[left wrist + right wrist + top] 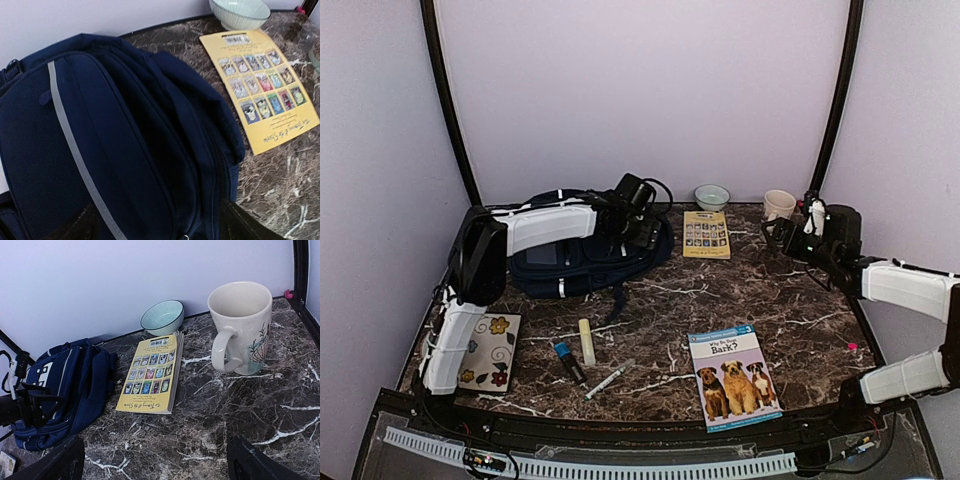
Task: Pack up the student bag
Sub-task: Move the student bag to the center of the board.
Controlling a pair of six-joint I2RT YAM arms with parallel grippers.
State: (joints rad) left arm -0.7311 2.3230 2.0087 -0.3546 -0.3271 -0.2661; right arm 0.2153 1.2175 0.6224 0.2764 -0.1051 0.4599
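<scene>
Top external: student bag (578,268) long axis left-right; left end effector (643,233), right end effector (783,234) both released.

A dark marble-pattern desk (770,290) stands between plain pale lilac walls (650,90). Two black curved poles (448,100) rise at the far corners.

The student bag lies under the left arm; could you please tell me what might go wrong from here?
1. The left claw hovers open over the student bag, whose fabric lies slack; it may pinch cloth rather than a zipper pull.
2. The yellow book lies close beside the bag, with the bowl behind it; tugging the bag could shove them.
3. The right claw is open near the mug and might knock it.
</scene>
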